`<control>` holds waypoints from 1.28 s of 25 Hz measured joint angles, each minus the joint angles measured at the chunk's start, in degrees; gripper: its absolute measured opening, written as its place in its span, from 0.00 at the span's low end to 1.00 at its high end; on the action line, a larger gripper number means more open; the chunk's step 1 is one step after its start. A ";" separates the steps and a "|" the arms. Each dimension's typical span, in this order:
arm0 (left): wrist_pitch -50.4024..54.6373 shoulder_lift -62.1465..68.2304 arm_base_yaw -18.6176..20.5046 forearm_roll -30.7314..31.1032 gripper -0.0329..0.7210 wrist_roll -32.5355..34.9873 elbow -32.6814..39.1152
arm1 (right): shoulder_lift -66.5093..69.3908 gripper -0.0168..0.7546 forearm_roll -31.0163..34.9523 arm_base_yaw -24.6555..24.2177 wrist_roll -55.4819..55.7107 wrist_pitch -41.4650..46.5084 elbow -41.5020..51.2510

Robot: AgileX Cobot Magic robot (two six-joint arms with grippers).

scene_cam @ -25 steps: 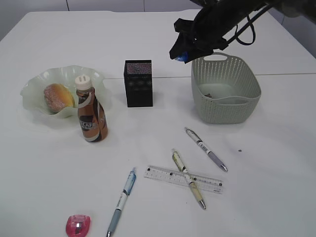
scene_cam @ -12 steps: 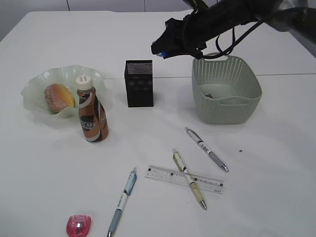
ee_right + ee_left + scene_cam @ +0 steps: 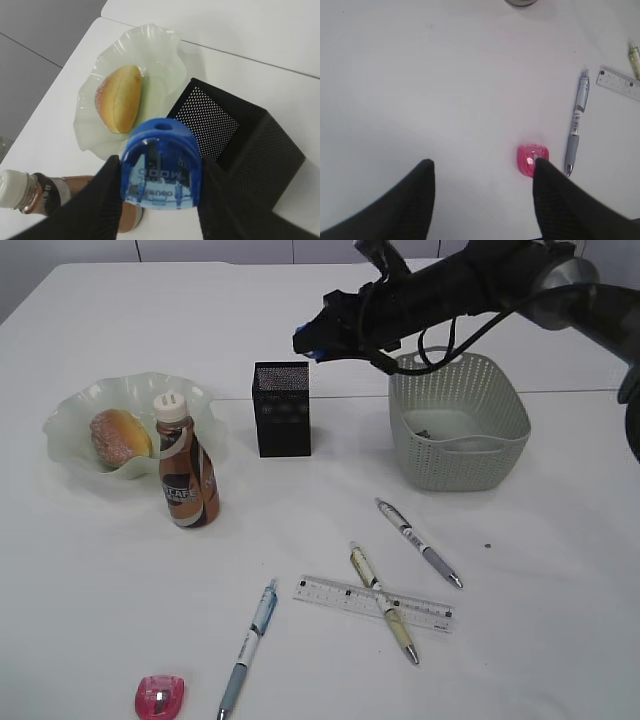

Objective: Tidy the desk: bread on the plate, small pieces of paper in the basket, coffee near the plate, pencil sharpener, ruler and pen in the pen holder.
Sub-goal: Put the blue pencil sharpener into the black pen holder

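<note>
A: Where's the blue pencil sharpener (image 3: 161, 167)?
B: Clamped in the right end effector (image 3: 159, 196), above the pen holder (image 3: 281, 408); bread (image 3: 118, 435) plated, coffee (image 3: 185, 472) beside the plate (image 3: 70, 410).
A: Remaining?
B: Ruler (image 3: 372, 602), three pens, pink sharpener (image 3: 532, 159) on the table (image 3: 560, 620); left end effector (image 3: 482, 192) gapes empty.

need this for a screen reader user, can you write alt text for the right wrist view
The right gripper holds a blue pencil sharpener between its black fingers, above the near edge of the open black mesh pen holder. Behind, the bread sits on the pale green plate; the coffee shows at lower left.
</note>
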 joint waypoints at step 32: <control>0.00 0.00 0.00 0.00 0.63 0.00 0.00 | 1.65 0.49 -2.12 5.38 -3.37 -12.21 0.00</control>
